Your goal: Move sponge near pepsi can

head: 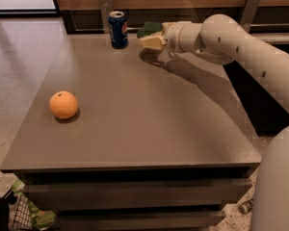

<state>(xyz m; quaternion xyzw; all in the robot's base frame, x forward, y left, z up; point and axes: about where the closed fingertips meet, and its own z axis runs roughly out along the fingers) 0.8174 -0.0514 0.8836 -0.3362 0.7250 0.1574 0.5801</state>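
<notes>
We start with the tabletop [149, 124], a broad grey-brown slab that carries everything. The arm [241, 47] reaches in from the right edge and stretches toward the far edge. We judge it is held low and level so that its load can be set down close to the target.

The orange [63, 105] sits alone near the left edge, well apart from the rest. It plays no part in the task and is not in the way.

The pepsi can [118, 29] stands upright by the far edge, toward the far left corner. It is the only container on the tabletop, and we cannot tell whether it is opened or what it holds.

The sponge [149, 31] is just to the right of the can. It is lifted clear of the tabletop, and its shadow lies beneath it. The pincer [159, 38] is opening around it from the right side with the green face up. We judge the sponge is already near enough, and letting go is under way.

Below the near left corner a wire basket [17, 218] holds something green that we cannot identify.
</notes>
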